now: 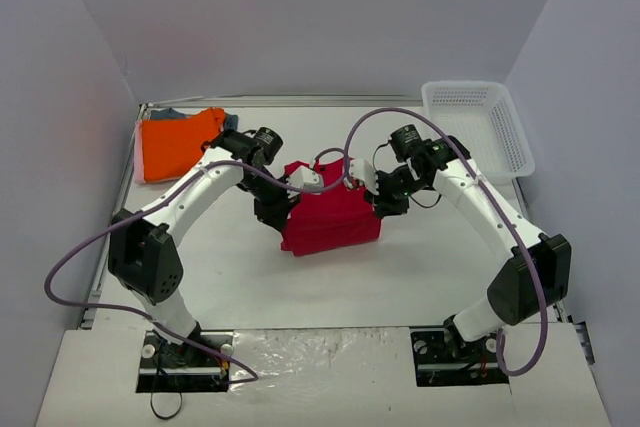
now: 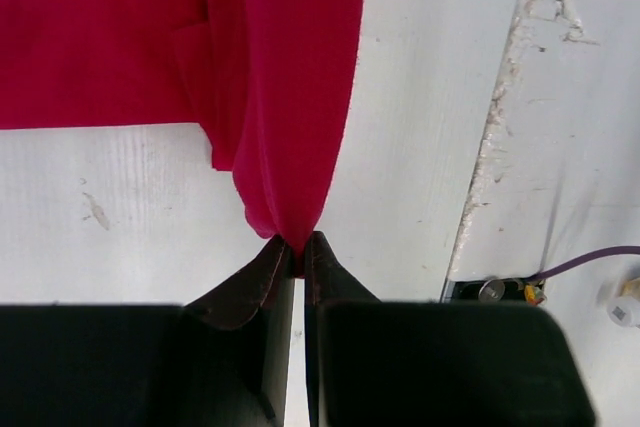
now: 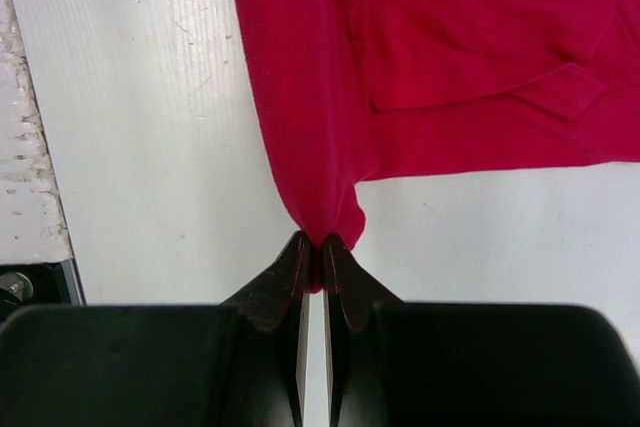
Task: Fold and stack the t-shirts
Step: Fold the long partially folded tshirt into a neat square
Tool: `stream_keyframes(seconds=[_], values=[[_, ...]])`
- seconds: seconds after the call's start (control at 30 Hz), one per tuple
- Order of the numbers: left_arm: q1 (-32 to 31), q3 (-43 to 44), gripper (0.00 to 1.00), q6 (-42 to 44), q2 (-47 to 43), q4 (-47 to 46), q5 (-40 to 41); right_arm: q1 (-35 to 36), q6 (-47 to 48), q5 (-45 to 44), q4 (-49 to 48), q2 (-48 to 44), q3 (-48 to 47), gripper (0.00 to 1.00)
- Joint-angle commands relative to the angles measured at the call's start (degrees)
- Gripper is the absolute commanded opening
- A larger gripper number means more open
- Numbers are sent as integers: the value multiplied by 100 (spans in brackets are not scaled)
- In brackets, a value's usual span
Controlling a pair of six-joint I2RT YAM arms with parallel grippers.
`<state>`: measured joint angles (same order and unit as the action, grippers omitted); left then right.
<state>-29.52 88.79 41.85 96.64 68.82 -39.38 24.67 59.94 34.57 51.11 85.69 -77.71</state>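
At mid-table, the left gripper (image 2: 297, 244) is clamped on one corner of the crimson t-shirt (image 2: 120, 37), and the right gripper (image 3: 320, 242) on the opposite corner. Wrist views show the pinched cloth. Only the top view shows the shirt's held edge running left-right between the arms, and the folded orange t-shirt (image 1: 175, 142) at far left.

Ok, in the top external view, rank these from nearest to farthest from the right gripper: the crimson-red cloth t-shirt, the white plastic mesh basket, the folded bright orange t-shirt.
1. crimson-red cloth t-shirt: table centre, pinched in the right gripper itself.
2. white plastic mesh basket: far right corner of the table.
3. folded bright orange t-shirt: far left corner, across the table.
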Motion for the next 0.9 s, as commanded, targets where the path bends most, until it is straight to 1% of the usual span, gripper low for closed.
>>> stream_keyframes(seconds=[0.0, 0.3, 0.43, 0.7, 0.87], values=[[78, 392, 2, -18, 109, -35, 228, -181, 123, -20, 118, 211, -358, 0], [306, 1122, 3, 8, 592, -35, 457, -559, 342, 68, 118, 870, -1043, 0], [411, 1578, 3, 52, 838, 18, 545, -656, 439, 112, 118, 1204, -1404, 0], [631, 2335, 2, 175, 1541, 141, 563, -867, 606, 182, 136, 2118, -2195, 0], [746, 2748, 2, 210, 2068, 132, 563, -998, 703, 217, 144, 2864, -2826, 0]])
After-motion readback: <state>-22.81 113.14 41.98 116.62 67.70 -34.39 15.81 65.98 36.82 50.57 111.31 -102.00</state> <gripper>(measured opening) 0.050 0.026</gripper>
